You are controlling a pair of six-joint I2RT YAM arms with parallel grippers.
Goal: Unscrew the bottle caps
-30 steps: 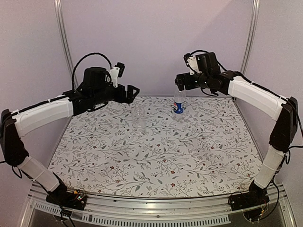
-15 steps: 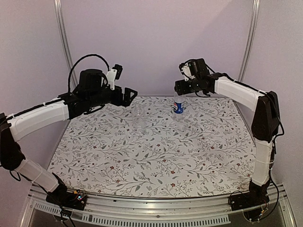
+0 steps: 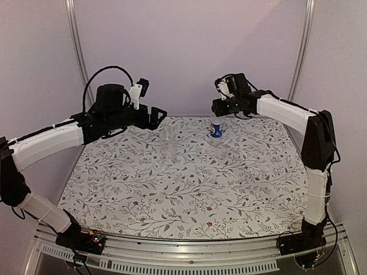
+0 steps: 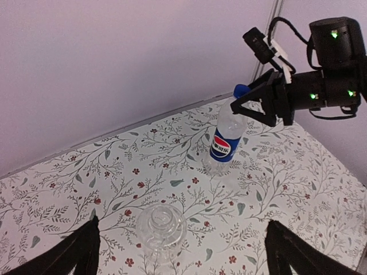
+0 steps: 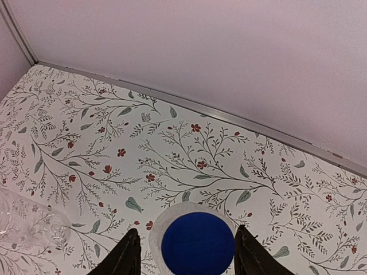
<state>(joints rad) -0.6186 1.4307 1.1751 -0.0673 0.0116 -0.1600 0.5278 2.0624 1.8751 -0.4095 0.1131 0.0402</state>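
At the left, we see the left gripper [image 3: 159, 116] spread wide and empty, poised over the plain clear bottle [image 4: 161, 230], likely ready to steady it. Further right, far on the floral table [image 3: 189, 195], stands the Pepsi bottle [image 4: 226, 141]. The right gripper [image 3: 217, 109] straddles its blue cap [image 5: 198, 243] from above, lined up for twisting. Its fingers [image 5: 127, 255] are not pinching yet.

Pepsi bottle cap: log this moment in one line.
right pincer: open astride blue cap | left pincer: open, apart from unlabelled bottle | Pepsi bottle: upright
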